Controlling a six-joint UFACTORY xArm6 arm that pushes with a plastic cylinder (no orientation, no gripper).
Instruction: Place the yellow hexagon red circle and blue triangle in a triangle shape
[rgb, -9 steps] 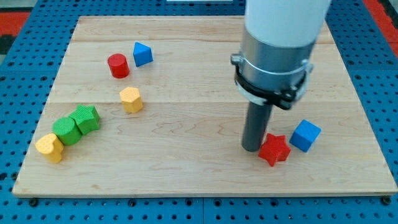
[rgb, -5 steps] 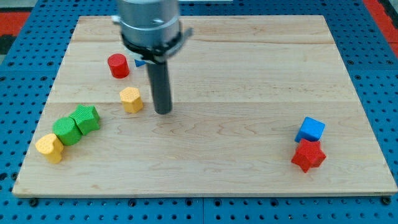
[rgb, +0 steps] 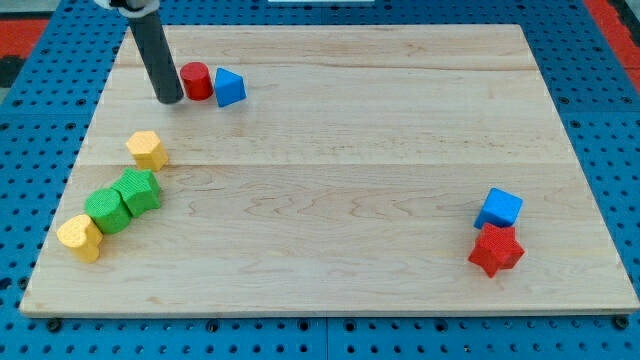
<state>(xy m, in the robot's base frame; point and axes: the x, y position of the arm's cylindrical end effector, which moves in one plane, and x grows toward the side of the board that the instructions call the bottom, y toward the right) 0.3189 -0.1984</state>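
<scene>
The red circle (rgb: 195, 80) and blue triangle (rgb: 230, 87) sit touching at the upper left of the frame, the yellow hexagon (rgb: 148, 150) lower left of them. All look light, hard and easy to slide, best pushed square on a flat side. My tip (rgb: 171, 101), a bare rod with nothing to open or close, stands upright just left of the circle.

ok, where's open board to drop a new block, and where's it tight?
Open: the wide middle, from the blue triangle across to the blue cube and red star, plus the top right corner. Tight: the left side, with my tip beside the red circle, the yellow hexagon, two green blocks and a yellow block.
</scene>
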